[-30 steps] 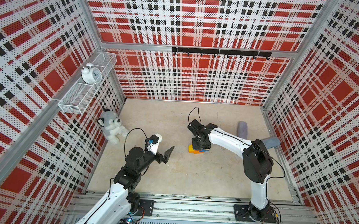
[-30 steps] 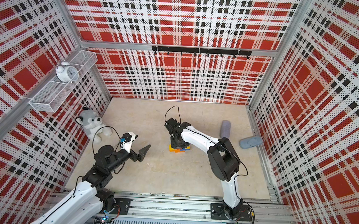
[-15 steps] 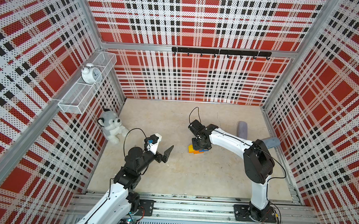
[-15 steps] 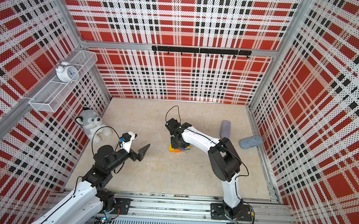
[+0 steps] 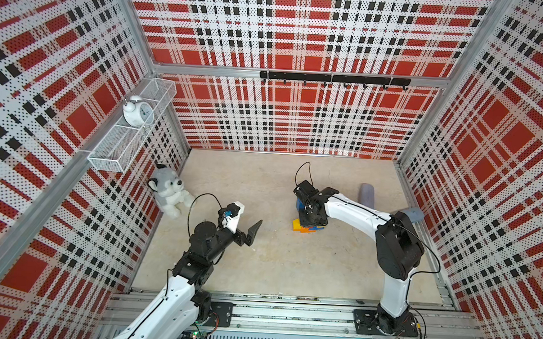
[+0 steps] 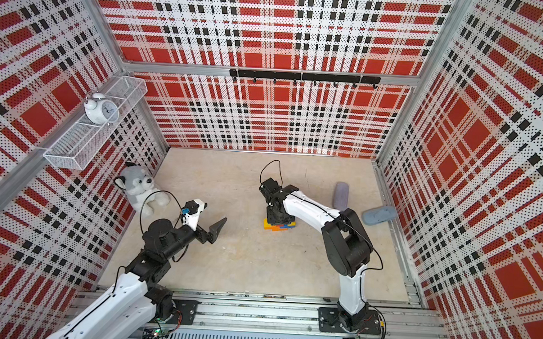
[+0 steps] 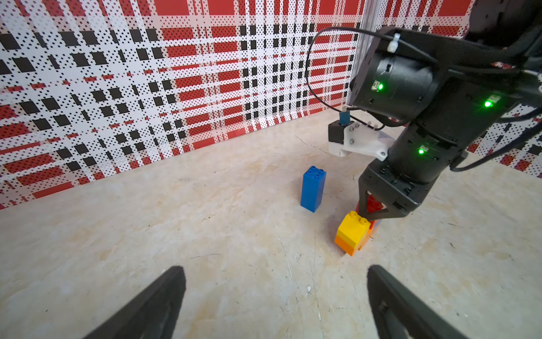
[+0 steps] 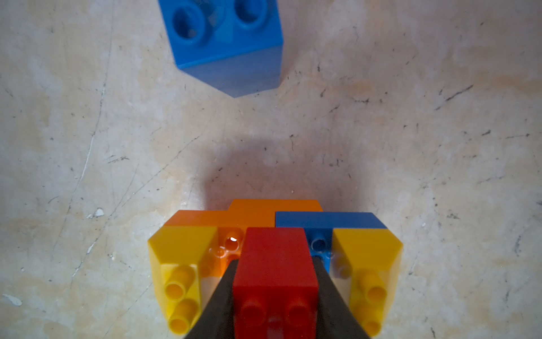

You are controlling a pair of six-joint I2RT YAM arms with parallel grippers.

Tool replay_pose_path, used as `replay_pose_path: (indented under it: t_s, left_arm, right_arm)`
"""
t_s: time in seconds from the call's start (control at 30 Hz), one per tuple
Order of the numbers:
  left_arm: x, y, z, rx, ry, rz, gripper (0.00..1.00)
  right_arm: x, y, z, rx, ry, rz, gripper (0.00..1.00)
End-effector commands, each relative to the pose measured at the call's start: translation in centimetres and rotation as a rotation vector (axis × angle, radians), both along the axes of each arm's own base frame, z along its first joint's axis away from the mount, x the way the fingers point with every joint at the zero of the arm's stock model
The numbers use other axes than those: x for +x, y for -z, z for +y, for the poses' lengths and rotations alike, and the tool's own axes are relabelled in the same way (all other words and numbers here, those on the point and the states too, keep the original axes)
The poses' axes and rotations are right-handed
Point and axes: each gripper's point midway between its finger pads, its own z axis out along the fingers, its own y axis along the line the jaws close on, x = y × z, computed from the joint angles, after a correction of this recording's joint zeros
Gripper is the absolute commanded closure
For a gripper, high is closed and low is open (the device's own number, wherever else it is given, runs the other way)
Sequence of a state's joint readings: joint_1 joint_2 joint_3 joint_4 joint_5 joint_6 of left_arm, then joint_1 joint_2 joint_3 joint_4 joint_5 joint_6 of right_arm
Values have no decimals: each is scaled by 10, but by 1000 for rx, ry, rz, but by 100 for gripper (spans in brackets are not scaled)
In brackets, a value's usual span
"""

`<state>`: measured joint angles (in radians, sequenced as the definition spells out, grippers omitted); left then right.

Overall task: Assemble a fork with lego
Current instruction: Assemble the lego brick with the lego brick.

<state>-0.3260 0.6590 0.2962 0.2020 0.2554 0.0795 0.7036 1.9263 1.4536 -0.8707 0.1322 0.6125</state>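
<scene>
The fork (image 8: 264, 217) stands partly built on the table: an orange and blue crossbar with a yellow brick (image 8: 179, 258) at one end and another yellow brick (image 8: 366, 255) at the other. My right gripper (image 8: 275, 273) is shut on the red brick (image 8: 275, 249), which sits between the two yellow ones on the crossbar. A tall blue brick (image 7: 313, 189) stands upright by itself just beyond the assembly (image 5: 305, 228). My left gripper (image 7: 275, 273) hangs open and empty above bare table, well to the left of the lego (image 6: 278, 226).
A plush husky (image 5: 170, 191) leans against the left wall. A grey roll (image 5: 367, 195) and a blue-grey slipper (image 6: 379, 214) lie at the right side. A wire shelf (image 5: 116, 154) with an alarm clock (image 5: 134, 113) hangs on the left wall.
</scene>
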Motion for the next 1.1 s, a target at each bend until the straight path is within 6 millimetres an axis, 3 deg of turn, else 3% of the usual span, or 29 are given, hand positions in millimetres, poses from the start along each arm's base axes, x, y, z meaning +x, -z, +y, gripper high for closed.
replay_pose_path:
  t_s: [0.0,0.13,0.4,0.73,0.8,0.97,1.07]
  left_arm:
    - [1,0,1,-2,2,-12,2]
    - [1,0,1,1,-2,-13,2]
    - [9,-7,7,-28,-39,0,2]
    - [17,-7,10,-44,-56,28,2]
    - [18,-6,11,-48,-62,28,2]
    - [20,-5,16,-35,-80,31,2]
    - [18,-5,15,-35,-71,26,2]
  right_arm:
    - [-51,72,-30,-134,-18,242,86]
    - [-61,83,-33,-138,-18,267,86]
    - [-24,18,-14,-88,-36,117,75]
    - [-13,-35,-10,-28,-27,1,61]
    - [-13,-38,-10,-21,-30,-9,59]
    - [-21,-21,-10,9,-28,2,60]
    - [-20,-30,-11,20,-19,-27,59]
